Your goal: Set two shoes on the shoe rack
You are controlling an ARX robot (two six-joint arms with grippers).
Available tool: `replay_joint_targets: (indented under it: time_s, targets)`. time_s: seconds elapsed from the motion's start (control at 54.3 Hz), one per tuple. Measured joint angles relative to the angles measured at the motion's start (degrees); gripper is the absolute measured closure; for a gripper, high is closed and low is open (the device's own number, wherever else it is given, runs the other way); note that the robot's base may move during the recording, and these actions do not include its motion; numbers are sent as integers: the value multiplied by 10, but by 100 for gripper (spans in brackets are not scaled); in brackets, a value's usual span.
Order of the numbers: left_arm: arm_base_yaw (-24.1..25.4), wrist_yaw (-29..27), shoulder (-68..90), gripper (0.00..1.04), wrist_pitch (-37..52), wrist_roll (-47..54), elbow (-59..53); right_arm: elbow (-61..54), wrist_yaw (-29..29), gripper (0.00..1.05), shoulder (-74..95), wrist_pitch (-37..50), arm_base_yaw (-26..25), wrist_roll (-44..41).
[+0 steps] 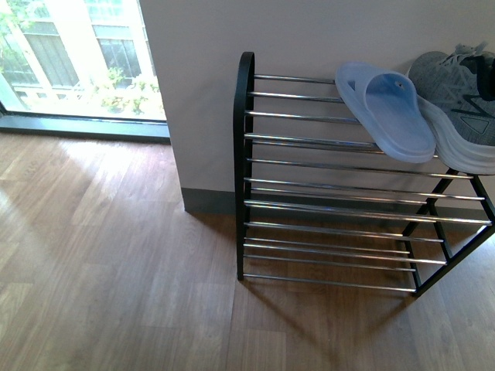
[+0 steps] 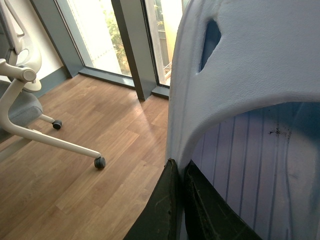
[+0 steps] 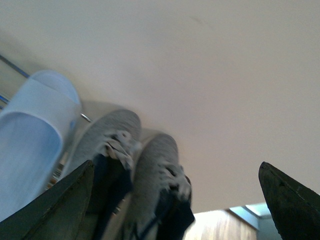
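The right gripper [image 3: 175, 200] stands wide open, holding nothing, its dark fingertips [image 3: 60, 200] spread to either side of the wrist view. Directly ahead of it both grey sneakers [image 3: 150, 170] lie side by side on the shoe rack [image 1: 246, 170], long axes running away toward the wall, so this arm looks nearer them. Just beside them rests a pale blue slide [image 1: 390, 112]. The left gripper [image 2: 180, 200] is clamped on a second slide sandal [image 2: 240, 75], away by the window.
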Motion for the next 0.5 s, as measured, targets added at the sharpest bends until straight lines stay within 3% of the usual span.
replay_joint_targets:
  time_s: [0.313, 0.461, 0.498]
  targets:
    - [0, 0, 0, 103, 0, 0, 0, -153, -29, 9, -159, -24, -95, 75]
    - [0, 0, 0, 103, 0, 0, 0, -194, -31, 9, -243, -38, -104, 124]
    - [0, 0, 0, 103, 0, 0, 0, -205, -81, 13, -244, -2, -110, 160]
